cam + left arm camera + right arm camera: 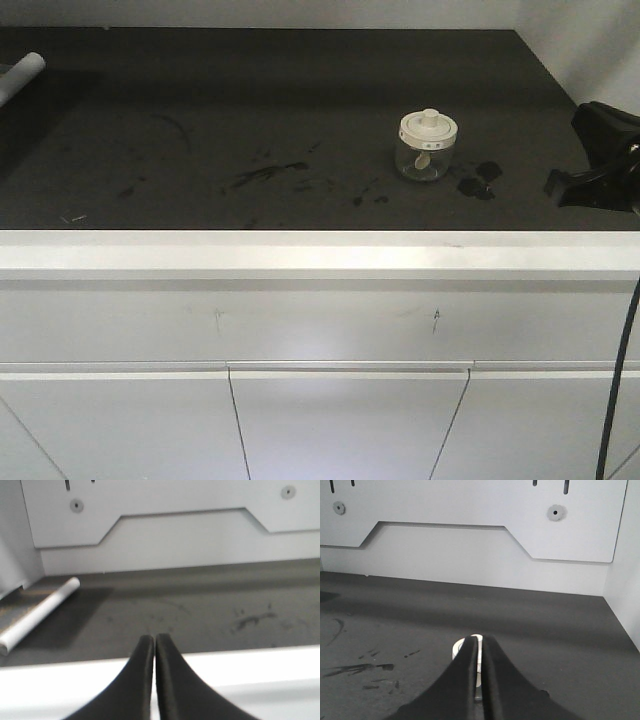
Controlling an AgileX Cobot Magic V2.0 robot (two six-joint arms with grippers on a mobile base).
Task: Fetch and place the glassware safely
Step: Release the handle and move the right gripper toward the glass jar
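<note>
Jar point(428, 146): stood upright, lidded, on dark counter point(200, 100).
Left pincer point(154, 640): tips pressed together.
Right pincer point(481, 645): tips seemingly together, well apart from jar.

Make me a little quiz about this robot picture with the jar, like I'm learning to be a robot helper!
1. What sits on top of the glass jar?
A) a cream-white lid with a knob
B) a red cap
C) nothing
2. True or false: the right gripper is holding the jar.
3. Fill the gap: in the front view, the white tube lies at the ____ edge of the dark countertop.

Key: 1 A. 2 False: the gripper is off to the side, apart from the jar. 3 Left.
</note>
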